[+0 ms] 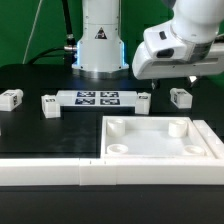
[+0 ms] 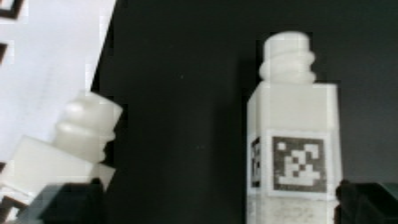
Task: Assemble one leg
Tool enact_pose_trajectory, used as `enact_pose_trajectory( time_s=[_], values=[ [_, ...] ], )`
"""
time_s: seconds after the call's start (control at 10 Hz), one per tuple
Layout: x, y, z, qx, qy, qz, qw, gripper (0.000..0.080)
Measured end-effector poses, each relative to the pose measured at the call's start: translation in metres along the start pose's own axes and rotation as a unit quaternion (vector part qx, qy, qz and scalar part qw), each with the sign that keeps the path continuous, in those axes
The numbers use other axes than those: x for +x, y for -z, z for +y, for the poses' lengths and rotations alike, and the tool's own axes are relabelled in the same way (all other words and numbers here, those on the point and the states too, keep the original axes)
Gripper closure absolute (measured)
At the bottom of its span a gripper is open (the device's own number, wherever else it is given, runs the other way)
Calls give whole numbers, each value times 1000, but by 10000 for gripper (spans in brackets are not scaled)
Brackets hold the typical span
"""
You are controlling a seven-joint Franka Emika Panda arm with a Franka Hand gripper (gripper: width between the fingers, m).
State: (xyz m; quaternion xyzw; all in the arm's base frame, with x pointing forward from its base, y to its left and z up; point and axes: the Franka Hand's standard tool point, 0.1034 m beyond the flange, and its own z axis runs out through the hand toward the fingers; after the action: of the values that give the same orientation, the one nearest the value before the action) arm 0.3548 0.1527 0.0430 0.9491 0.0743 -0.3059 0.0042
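Several white legs lie on the black table. In the exterior view one leg (image 1: 181, 97) lies toward the right, another leg (image 1: 143, 101) at the marker board's right end, and two more (image 1: 47, 105) (image 1: 12, 98) on the left. My gripper (image 1: 188, 72) hangs above the rightmost leg without touching it. In the wrist view my gripper (image 2: 217, 206) is open and empty. Its dark fingertips (image 2: 71, 204) stand wide apart. A leg with a ribbed peg end and a square tag (image 2: 294, 135) lies between them, close to one fingertip. A second leg (image 2: 71, 140) lies beside it.
The marker board (image 1: 97, 99) lies at the table's middle back and shows in the wrist view (image 2: 50, 70). A large white square panel with round corner sockets (image 1: 160, 152) lies in front at the exterior view's right. A long white wall (image 1: 60, 174) runs along the front edge.
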Motion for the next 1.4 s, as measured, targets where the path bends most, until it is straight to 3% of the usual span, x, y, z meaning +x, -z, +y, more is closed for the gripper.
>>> enact_pose_trajectory(
  time_s=[0.1, 0.5, 0.9, 1.4],
  values=[
    [-7, -2, 0, -2, 1, -46, 999, 150],
    [-2, -19, -15, -5, 4, -202, 979, 150],
    [4, -27, -36, -24, -24, -184, 982, 150],
    [9, -40, -28, -23, -29, -172, 984, 150]
  ],
)
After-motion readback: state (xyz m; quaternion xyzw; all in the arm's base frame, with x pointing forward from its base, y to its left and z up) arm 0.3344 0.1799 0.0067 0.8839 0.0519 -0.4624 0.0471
